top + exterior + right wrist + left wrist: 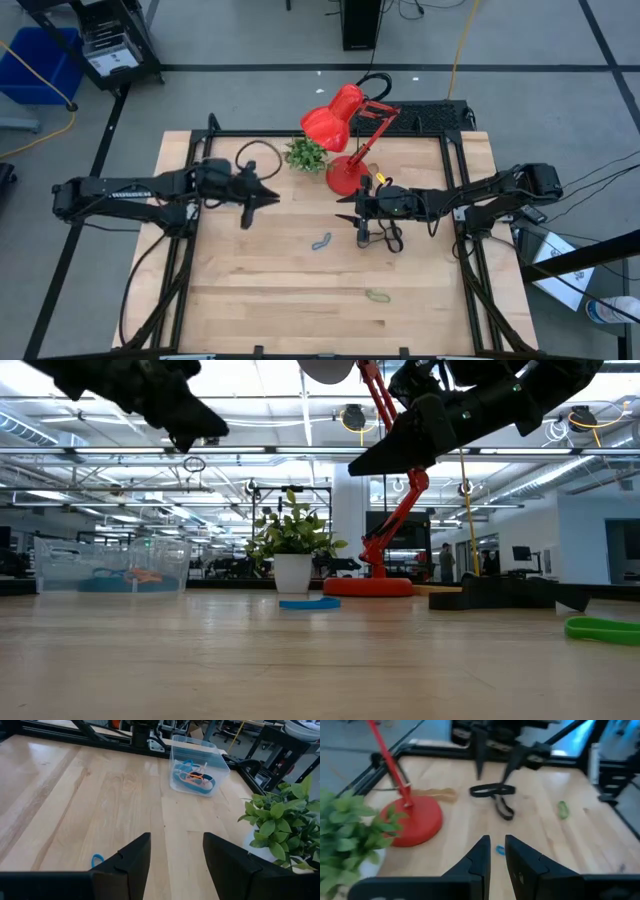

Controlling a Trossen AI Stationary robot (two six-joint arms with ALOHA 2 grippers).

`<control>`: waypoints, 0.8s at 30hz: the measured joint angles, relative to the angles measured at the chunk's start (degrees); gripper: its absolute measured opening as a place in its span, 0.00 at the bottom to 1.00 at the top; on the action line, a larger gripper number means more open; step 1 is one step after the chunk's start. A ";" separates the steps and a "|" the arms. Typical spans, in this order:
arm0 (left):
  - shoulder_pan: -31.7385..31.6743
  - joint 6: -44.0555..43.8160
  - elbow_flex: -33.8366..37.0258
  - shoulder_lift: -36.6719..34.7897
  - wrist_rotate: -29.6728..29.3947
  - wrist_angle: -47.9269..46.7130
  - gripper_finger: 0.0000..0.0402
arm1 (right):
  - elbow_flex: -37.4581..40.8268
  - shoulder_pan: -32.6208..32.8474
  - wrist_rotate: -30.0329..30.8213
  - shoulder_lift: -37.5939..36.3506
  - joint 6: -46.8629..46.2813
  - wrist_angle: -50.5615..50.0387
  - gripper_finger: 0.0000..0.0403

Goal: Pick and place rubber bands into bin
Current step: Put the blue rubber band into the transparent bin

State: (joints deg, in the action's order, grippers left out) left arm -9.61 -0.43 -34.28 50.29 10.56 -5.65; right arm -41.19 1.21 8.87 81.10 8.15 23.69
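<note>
Pale wooden plank counter [300, 290] carrying everything, both dark arms raised above it. Red desk lamp [345, 125] with round base just behind the right pincer [350, 208]; small green potted plant [280, 822] in a white pot beside that base. Clear see-through plastic bin [197, 767] well ahead of the right pincer, across the counter, holding blue and orange rubber bands [192, 777]. Right pincer released, fingers partly open, nothing between them. Left pincer [494, 851] hanging above the counter opposite, fingers close together with a narrow gap, gripping nothing visible. Black rubber band [492, 790] lying under the right arm. Blue rubber band [321, 241] on the counter between the 2 pincers, below them. Green rubber band [377, 295] nearer the counter's front edge, well apart from both.
</note>
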 joint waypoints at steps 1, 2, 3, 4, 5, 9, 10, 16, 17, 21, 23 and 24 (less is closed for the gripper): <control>0.78 0.04 1.44 -1.07 0.09 1.16 0.16 | 0.00 0.00 -0.14 -0.01 0.27 -0.22 0.44; 1.51 0.13 2.83 -2.20 0.15 2.20 0.16 | 0.00 0.00 -0.19 0.00 0.81 -0.38 0.44; 2.26 0.18 4.10 -3.22 0.18 3.17 0.16 | 0.00 0.00 -0.22 0.00 1.66 -0.58 0.44; 2.99 0.14 5.37 -4.09 0.18 4.10 0.16 | 0.00 0.00 -0.29 0.00 2.56 -0.78 0.44; 3.73 0.10 6.68 -4.89 0.20 4.81 0.16 | 0.00 0.00 -0.76 0.00 3.30 -0.94 0.44; 6.27 -0.32 10.93 -7.57 0.22 8.47 0.16 | 0.00 0.00 -6.87 0.16 6.42 -1.31 0.42; 6.75 -0.76 11.67 -8.04 0.20 9.49 0.16 | 0.00 0.00 -8.36 0.31 6.91 -0.86 0.42; 7.94 -0.05 13.22 -8.91 0.09 12.43 0.16 | -1.61 -0.02 -8.88 1.92 4.78 -0.87 0.41; 7.94 -0.07 13.21 -8.90 -0.03 12.77 0.16 | -2.32 0.02 -8.92 2.34 4.89 -1.79 0.41; 7.94 -0.07 13.19 -8.88 -0.04 12.67 0.16 | -6.82 0.48 -8.90 4.35 5.56 -9.56 0.41; 7.94 -0.07 13.19 -8.86 -0.04 12.63 0.16 | -8.96 1.08 -8.70 5.70 7.27 -13.37 0.40; 7.94 -0.07 13.19 -8.86 -0.04 12.61 0.16 | -9.74 1.45 -8.70 6.50 8.03 -14.39 0.40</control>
State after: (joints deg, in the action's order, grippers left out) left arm -1.67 -0.49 -21.08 41.43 10.52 6.96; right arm -50.93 2.67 0.16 87.60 16.18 9.30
